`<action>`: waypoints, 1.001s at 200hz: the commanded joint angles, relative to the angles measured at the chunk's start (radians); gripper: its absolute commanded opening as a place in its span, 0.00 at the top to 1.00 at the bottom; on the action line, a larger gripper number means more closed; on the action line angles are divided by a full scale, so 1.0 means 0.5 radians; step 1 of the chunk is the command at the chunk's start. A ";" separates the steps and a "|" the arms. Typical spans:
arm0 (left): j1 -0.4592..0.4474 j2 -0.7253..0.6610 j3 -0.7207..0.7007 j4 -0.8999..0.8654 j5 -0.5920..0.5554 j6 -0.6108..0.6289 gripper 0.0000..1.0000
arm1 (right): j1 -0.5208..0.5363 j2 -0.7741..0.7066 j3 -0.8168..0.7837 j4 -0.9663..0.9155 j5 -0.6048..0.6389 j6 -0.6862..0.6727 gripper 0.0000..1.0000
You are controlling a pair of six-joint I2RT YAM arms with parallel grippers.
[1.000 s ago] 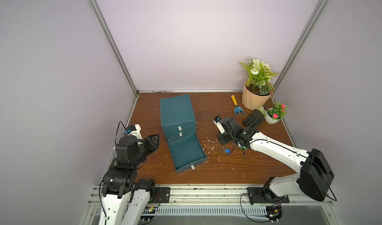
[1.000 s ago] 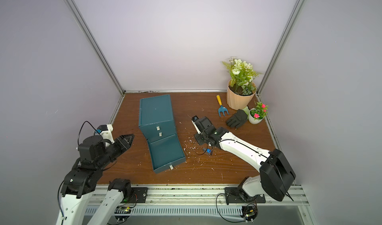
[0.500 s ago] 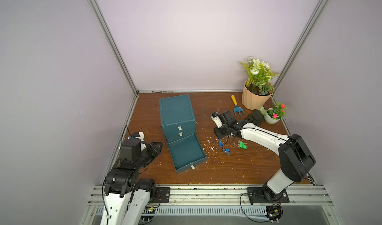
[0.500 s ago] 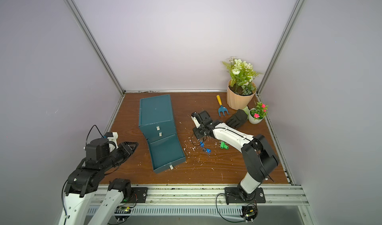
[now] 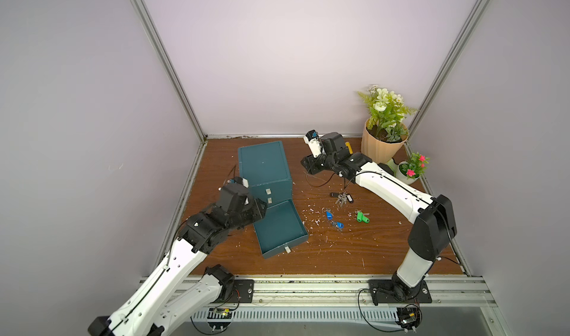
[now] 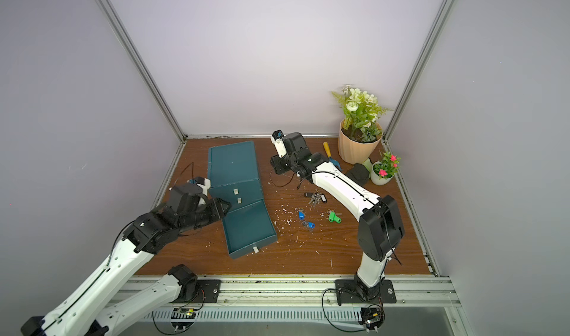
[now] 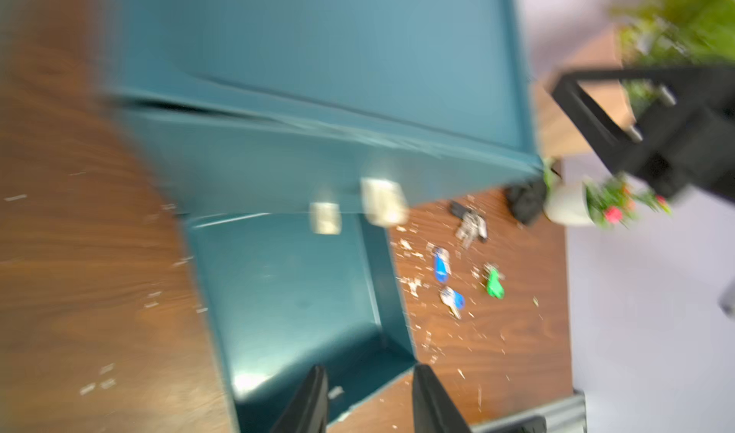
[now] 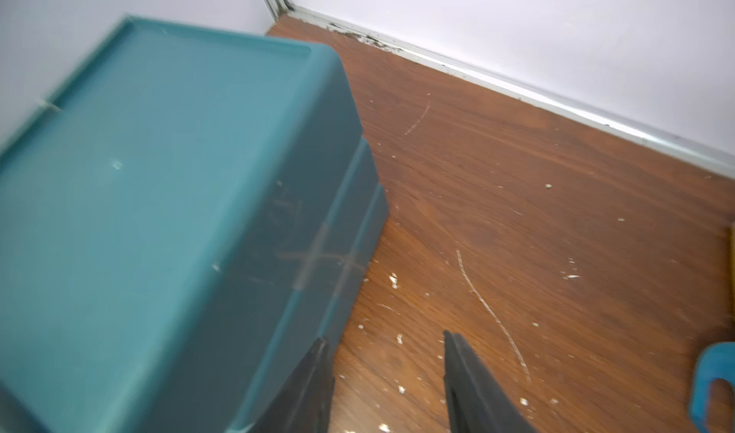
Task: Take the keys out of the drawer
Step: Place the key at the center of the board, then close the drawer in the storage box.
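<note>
1. Right gripper (image 8: 384,337), open, has withdrawn from the keys (image 5: 341,198) toward the desk's (image 5: 354,257) back edge.
2. Left gripper (image 7: 370,369), open, is moving toward the drawer (image 5: 277,228).
3. The keys, 4 sets, lie mid-desk, apart from both.

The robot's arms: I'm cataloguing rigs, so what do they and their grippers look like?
The left arm and right arm have white link shells, black joint housings and thin black cables. Each wrist carries a white camera block. The left gripper and right gripper are black and tapered.
</note>
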 commanded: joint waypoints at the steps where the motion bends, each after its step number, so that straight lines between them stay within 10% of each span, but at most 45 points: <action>1: -0.444 -0.034 -0.146 0.154 -0.474 -0.389 0.61 | -0.008 0.073 0.171 0.016 -0.263 0.135 0.48; 65: -1.266 0.262 -0.547 0.547 -0.691 -0.924 0.69 | 0.033 0.426 0.522 -0.090 -0.579 0.235 0.41; 200: -1.281 -0.618 -1.266 0.216 -1.033 -1.616 0.76 | 0.071 0.386 0.534 -0.161 -0.413 0.215 0.42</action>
